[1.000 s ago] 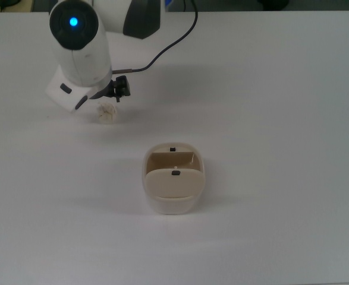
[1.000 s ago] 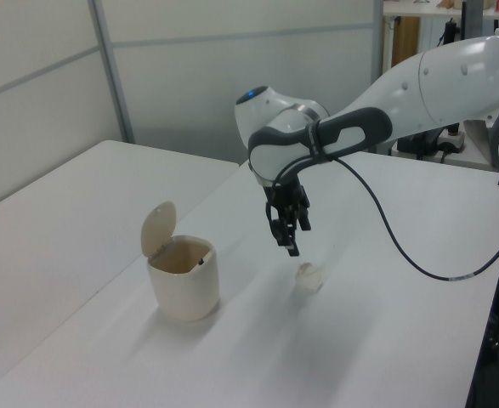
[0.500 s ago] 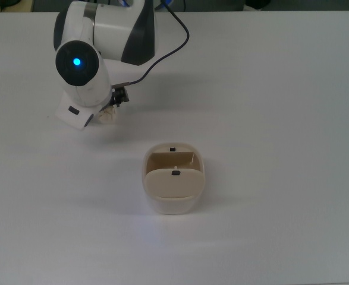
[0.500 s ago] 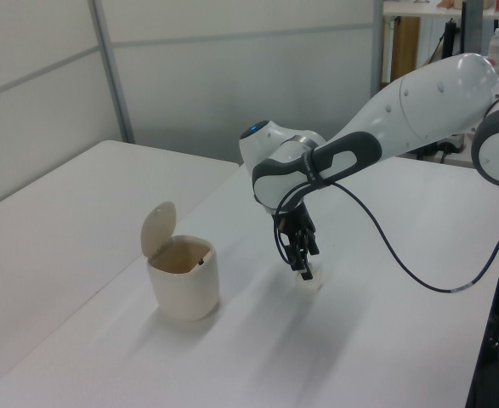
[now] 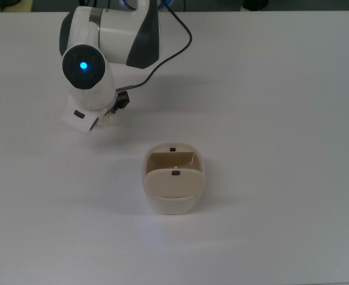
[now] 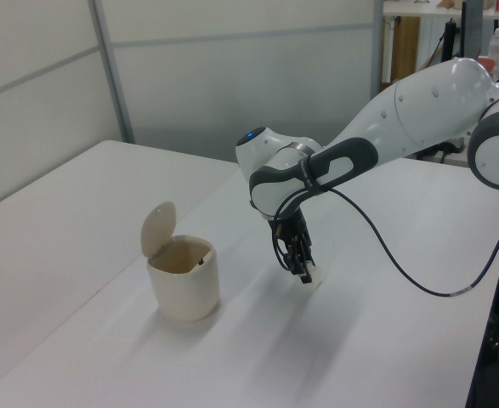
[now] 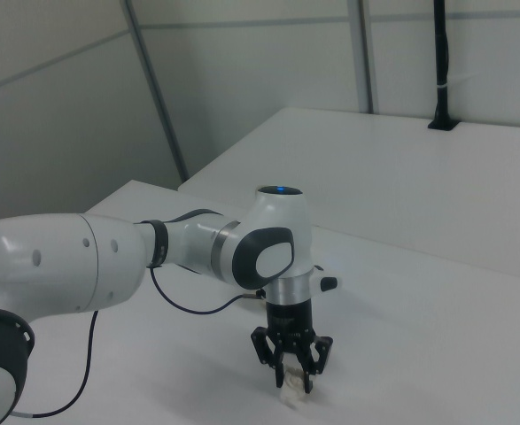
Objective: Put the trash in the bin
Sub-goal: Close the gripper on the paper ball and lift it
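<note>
Right view: the black two-finger gripper (image 7: 292, 379) points straight down at the white tabletop (image 7: 401, 301), its jaws apart on either side of the small crumpled off-white paper wad (image 7: 289, 393), which lies on the table between the fingertips. Top view: the beige rounded-rectangular plastic bin (image 5: 173, 202) stands apart from the wad, toward the top view's lower right, its swing flap tipped open.

beige bin (image 5: 173, 190), off-white trash (image 7: 289, 395), black gripper (image 7: 292, 379)
</note>
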You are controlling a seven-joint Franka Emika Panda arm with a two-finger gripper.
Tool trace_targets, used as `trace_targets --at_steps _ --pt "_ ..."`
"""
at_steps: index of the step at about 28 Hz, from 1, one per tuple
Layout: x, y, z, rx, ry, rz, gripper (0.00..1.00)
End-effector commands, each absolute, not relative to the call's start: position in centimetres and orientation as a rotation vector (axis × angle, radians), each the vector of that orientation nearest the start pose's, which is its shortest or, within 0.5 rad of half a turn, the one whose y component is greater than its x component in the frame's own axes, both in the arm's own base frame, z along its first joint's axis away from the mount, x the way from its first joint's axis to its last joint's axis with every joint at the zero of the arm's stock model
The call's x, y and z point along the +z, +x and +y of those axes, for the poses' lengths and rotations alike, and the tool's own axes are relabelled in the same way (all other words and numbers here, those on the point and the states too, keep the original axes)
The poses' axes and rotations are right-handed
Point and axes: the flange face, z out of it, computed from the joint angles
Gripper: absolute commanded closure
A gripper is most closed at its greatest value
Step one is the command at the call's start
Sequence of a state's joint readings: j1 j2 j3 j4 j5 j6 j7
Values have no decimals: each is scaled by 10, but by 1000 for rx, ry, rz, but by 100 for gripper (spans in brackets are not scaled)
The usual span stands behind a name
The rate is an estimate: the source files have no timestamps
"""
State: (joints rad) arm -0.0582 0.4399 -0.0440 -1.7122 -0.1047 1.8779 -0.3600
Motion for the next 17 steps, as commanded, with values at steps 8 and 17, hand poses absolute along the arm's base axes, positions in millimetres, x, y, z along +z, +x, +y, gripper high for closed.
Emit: trace_targets --at_steps 8,17 --pt "408 637 -58 113 -3189 -525 60" --pt "473 650 -24 -233 -3136 -494 60"
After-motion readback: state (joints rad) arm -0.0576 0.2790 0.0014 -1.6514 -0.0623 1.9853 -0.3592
